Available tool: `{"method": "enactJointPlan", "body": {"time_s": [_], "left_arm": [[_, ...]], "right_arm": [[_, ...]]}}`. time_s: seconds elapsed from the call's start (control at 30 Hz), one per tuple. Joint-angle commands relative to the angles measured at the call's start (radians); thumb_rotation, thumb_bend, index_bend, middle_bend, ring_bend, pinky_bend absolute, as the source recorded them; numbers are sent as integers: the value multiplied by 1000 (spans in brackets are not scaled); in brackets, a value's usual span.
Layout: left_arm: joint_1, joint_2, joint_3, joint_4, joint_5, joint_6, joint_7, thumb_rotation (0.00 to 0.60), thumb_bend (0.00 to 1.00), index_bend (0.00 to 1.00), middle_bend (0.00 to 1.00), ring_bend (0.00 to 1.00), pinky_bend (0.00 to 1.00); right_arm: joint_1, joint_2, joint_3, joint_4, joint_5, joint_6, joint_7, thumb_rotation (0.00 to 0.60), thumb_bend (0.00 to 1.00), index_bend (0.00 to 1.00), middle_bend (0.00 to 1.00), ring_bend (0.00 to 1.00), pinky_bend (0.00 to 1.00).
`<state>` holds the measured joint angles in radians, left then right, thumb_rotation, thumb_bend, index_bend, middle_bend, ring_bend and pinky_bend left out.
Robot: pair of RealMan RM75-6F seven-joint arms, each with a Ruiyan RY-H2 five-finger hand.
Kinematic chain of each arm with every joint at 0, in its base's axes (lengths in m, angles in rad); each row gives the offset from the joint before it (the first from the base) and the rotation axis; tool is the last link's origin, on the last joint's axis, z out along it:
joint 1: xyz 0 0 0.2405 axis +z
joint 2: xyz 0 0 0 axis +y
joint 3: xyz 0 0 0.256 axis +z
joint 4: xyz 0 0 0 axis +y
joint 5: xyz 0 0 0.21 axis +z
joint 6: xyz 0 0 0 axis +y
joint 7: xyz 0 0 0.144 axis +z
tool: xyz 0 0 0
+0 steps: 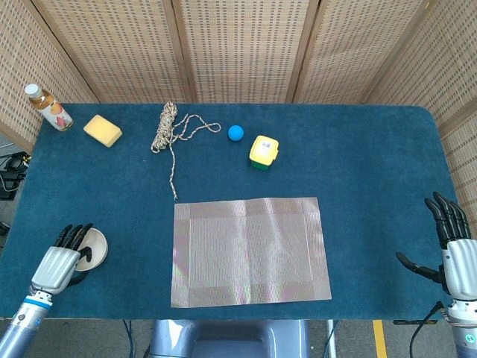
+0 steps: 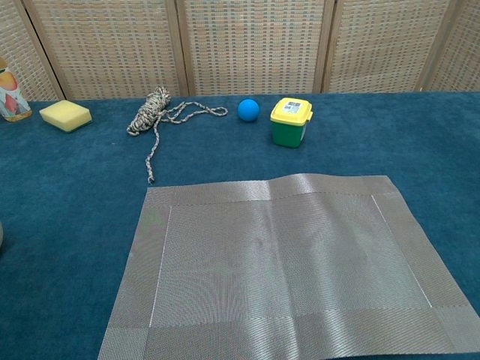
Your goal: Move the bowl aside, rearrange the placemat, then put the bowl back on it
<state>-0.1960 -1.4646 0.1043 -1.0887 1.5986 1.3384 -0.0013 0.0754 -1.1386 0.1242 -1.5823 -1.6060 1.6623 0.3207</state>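
Left hand (image 1: pixel 62 259) over the near-left part of the bowl (image 1: pixel 95 249), fingers curled onto its rim and inner wall; whether actually gripping, cannot tell. Bowl sitting on the table (image 1: pixel 373 171), well to the left of the placemat (image 1: pixel 250 250) and near the front edge; visible in the chest view only as a sliver at the left border. Placemat lying flat and bare at the front middle of the table, grey and woven, with a slight ridge near its far edge. Right hand (image 1: pixel 455 253) far to the right of the placemat at the table's front right corner, fingers straight and spread, thumb out to the side, holding nothing.

Beyond the placemat's far edge: a green tub with a yellow lid (image 1: pixel 263 152), a blue ball (image 1: pixel 235 133) just to its left, then a bundled rope (image 1: pixel 170 130) with a loose end trailing toward the placemat's far left corner. Further left of the rope, a yellow sponge (image 1: pixel 102 130), and a bottle (image 1: pixel 48 107) at the far left corner of the table. Wicker screens (image 1: pixel 238 48) standing behind the table.
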Motion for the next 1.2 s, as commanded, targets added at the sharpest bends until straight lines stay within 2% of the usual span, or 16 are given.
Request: {"method": "enactJointPlan", "body": {"time_s": [0.03,0.23,0.63,0.73,0.97,1.13,1.2], "left_arm": [[-2,-5,-4,7,-3,-5,1,600,296,608,0,0,0],[-3,-11,-8,19,-15,-24,2,600,368,653,0,0,0],[-10,10,-15,-23,11,6,24,600,373,673,0,0,0],[-41,27,-36,-87,37,23,60,600,372,672,0,0,0],[-115,39,-91,-251,48,-14,166,600,372,671,0,0,0],[-225,9,-161,-413,10,-148,317,600,373,663,0,0,0],[-258,-12,-182,-443,-13,-194,388,600,373,662,0,0,0]], "right_arm": [[0,1,0,-1,-1,2,1,600,228,0,0,0,0],[-1,2,-2,-2,-3,4,3,600,228,0,0,0,0],[-3,5,-3,-7,-6,10,5,600,228,0,0,0,0],[-5,9,-1,-8,-4,13,11,600,228,0,0,0,0],[-8,14,1,-9,1,19,21,600,229,0,0,0,0],[-11,20,4,-10,3,25,33,600,228,0,0,0,0],[-12,22,5,-9,5,26,38,600,228,0,0,0,0]]}}
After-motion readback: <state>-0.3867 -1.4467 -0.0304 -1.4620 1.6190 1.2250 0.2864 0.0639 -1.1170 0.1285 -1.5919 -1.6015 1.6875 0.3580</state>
